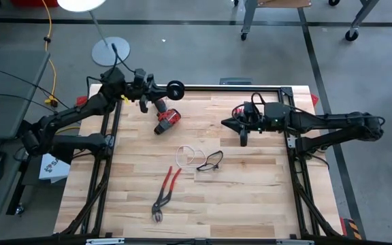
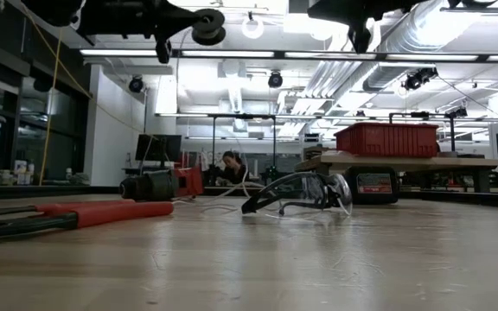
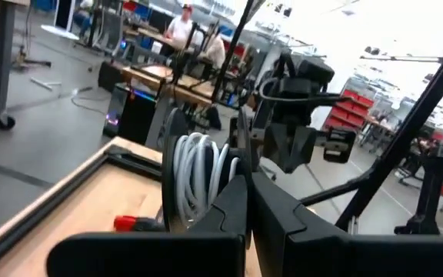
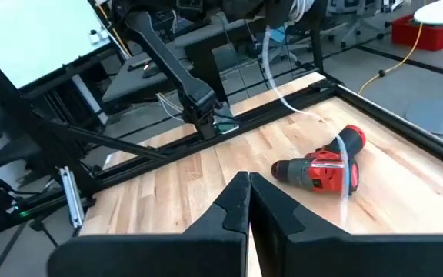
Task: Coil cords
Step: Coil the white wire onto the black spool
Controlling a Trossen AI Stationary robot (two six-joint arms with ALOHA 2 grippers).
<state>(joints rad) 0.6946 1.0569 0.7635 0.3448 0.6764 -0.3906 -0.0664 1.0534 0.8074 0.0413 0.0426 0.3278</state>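
Both grippers' fingers shut; left gripper (image 1: 160, 89) apparently holds spool (image 1: 175, 88).

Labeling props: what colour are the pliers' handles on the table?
Red, on the pliers; clearest in the high view.

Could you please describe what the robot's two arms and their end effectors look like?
Both arms are dark, near-black and slim. The left arm and right arm each carry black cables looped near the wrist. The left end effector and right end effector end in two matte black, wedge-shaped fingers. A small green light glows on the right arm's wrist housing.
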